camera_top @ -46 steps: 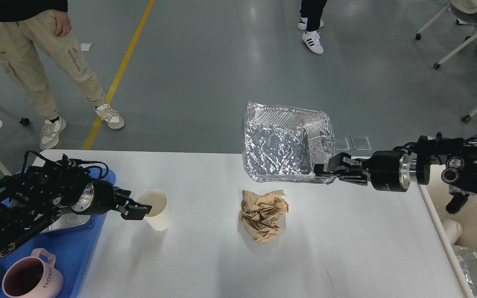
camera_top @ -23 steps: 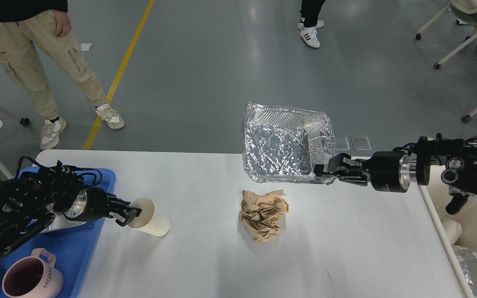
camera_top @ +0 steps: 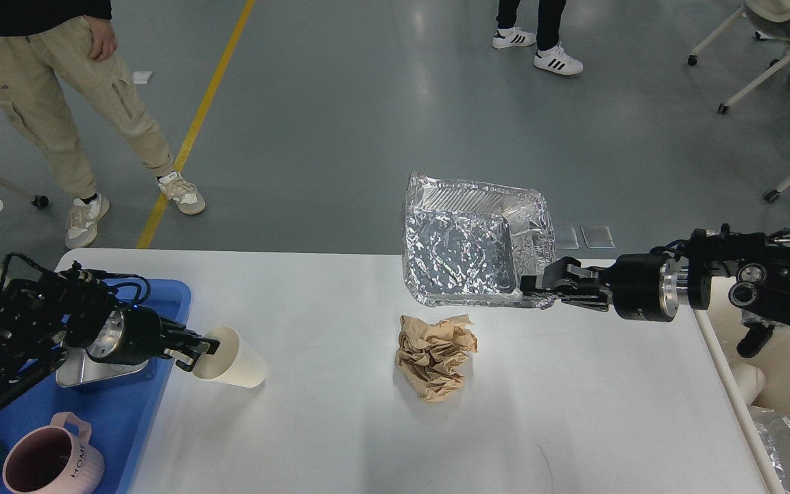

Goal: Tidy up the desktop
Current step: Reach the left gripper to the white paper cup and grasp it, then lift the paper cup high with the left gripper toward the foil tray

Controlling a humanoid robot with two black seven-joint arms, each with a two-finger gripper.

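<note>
Grey workshop floor beyond, yellow line running off, legs of bystanders at the top. Filling the lower view: the desktop (camera_top: pixel 340 439), white, wide, round-cornered. At its left edge a blue tray (camera_top: pixel 127 425) carrying a metal tin (camera_top: pixel 93 374) and a pink mug (camera_top: pixel 49 463). Held above the far edge, right of centre: a foil tray (camera_top: pixel 463 240), tipped up with its hollow facing the camera, pinched at its near right corner by the right gripper (camera_top: pixel 539 291), fingers clamped on the rim. Mid-desk, just below the foil: a crumpled brown paper wad (camera_top: pixel 436 357), untouched, clearly closer to the right arm. Toward the left edge, a white paper cup (camera_top: pixel 230 357) tipped on its side, long axis running left-right, mouth toward the left gripper (camera_top: pixel 193 348), which grips the rim and sits beside the blue tray. Likely next: cup to the left, foil off to the right, wad last.
</note>
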